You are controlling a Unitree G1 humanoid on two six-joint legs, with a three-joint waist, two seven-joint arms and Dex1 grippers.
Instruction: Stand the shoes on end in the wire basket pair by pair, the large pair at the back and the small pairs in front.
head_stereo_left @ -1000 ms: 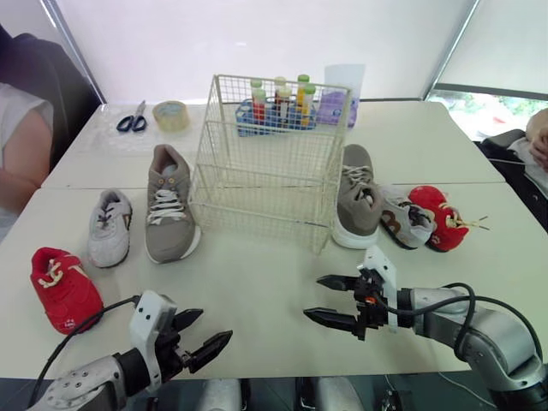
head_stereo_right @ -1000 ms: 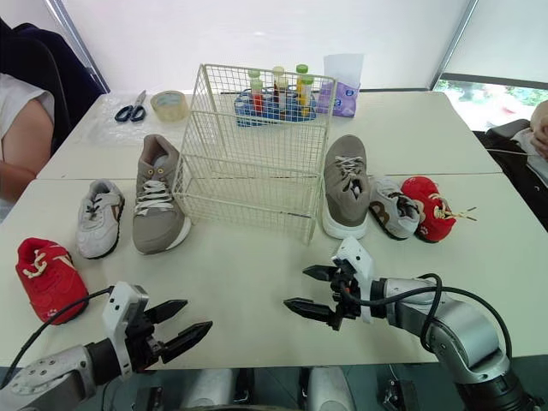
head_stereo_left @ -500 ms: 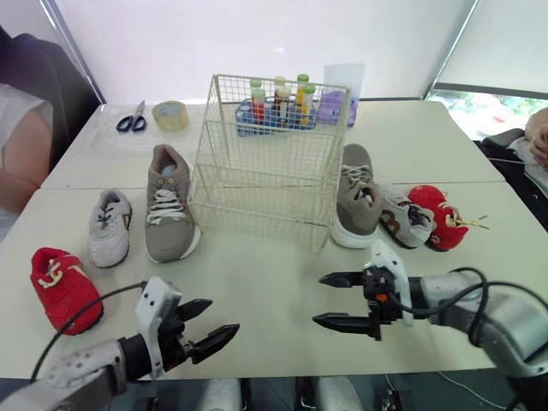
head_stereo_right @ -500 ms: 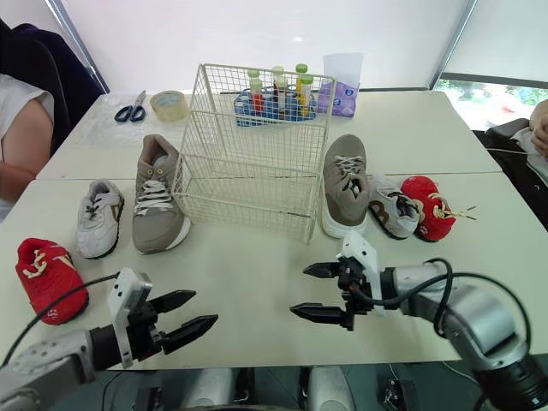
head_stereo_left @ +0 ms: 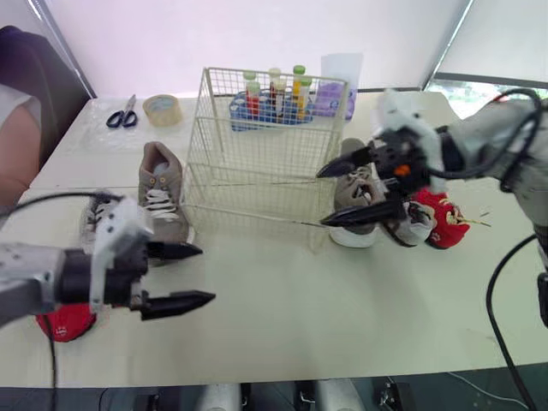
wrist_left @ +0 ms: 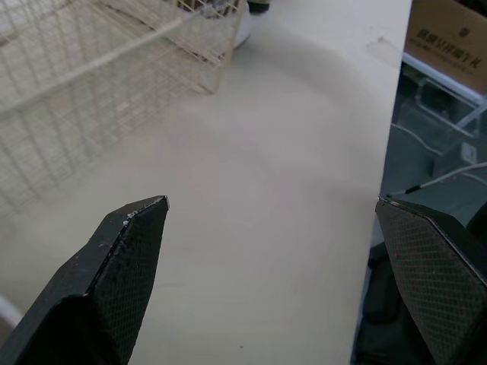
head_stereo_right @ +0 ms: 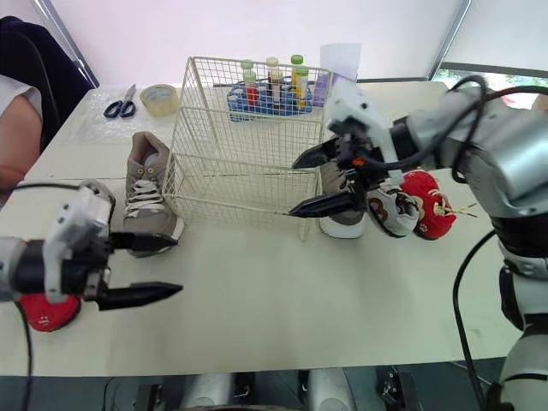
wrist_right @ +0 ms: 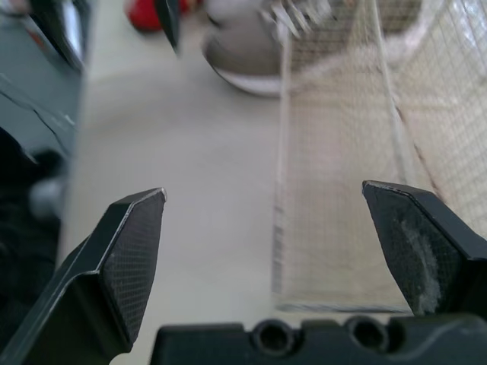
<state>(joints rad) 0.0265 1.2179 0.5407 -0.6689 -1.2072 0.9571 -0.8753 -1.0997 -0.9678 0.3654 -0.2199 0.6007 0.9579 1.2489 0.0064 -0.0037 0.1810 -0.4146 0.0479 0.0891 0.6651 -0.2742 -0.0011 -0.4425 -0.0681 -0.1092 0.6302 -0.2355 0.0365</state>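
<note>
The empty wire basket [head_stereo_left: 261, 158] stands mid-table. On its left lie a large taupe shoe [head_stereo_left: 163, 199], a small white shoe [head_stereo_left: 88, 224] and a small red shoe [head_stereo_left: 62, 323]. To its right are the other large taupe shoe [head_stereo_left: 354, 204], a small grey shoe [head_stereo_left: 413, 224] and a red shoe [head_stereo_left: 442, 219]. My left gripper [head_stereo_left: 205, 274] hovers open in front of the left taupe shoe, holding nothing. My right gripper [head_stereo_left: 321, 199] is open and empty at the basket's front right corner, beside the right taupe shoe. The right wrist view shows the basket wire [wrist_right: 365, 152] close ahead.
Behind the basket stand a blue tray of bottles [head_stereo_left: 274, 96] and a purple packet [head_stereo_left: 330, 101]. Scissors [head_stereo_left: 120, 113] and a tape roll [head_stereo_left: 161, 109] lie at the back left. A person [head_stereo_left: 17, 128] sits at the left; the table's front edge [head_stereo_left: 282, 377] is near.
Both arms have lifted from the table's front edge. The right gripper rose and went forward to the basket's front right corner; the left moved up and leftward. The camera shifted too.
</note>
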